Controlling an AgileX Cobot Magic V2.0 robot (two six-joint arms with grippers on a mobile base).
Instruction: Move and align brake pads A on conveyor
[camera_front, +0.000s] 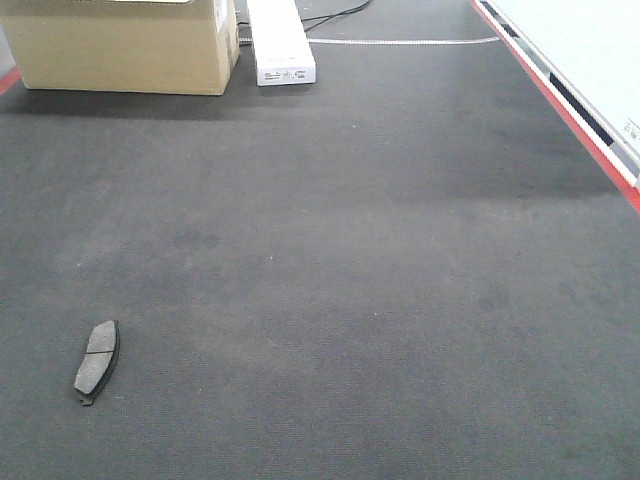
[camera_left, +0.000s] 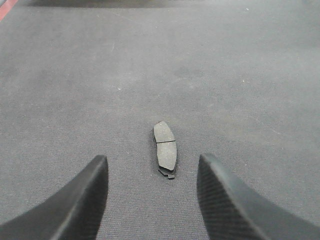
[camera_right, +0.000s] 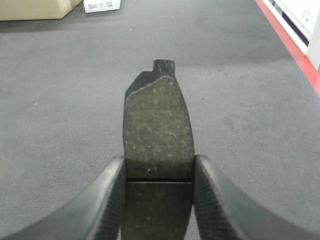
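Right claw (camera_right: 159, 167) first: it's clenched on a brake pad (camera_right: 157, 125), one finger on each long edge. The speckled friction face is up and the thin groove runs straight across between my fingertips (camera_right: 116, 172). Most of the pad sticks out ahead of the claw, its little black tab pointing down the conveyor (camera_right: 240, 100). From the wrist view I can tell the pad is clear of the belt, not brushing it.

Over to my left claw (camera_left: 152, 162): it's spread wide, gripping nothing, with rough charcoal belt below it. A second brake pad (camera_left: 165, 149) lies flat on the conveyor just ahead of the gap, light face up, lengthwise to me and touching neither finger.

The front view shows that same pad in the near-left part of the belt, slightly angled, with bare fabric all around it. At the far end sit a cardboard box (camera_front: 125, 45) and a white box (camera_front: 280, 40), both well apart from it. The red stripe (camera_front: 560, 105) runs along the belt's right edge.
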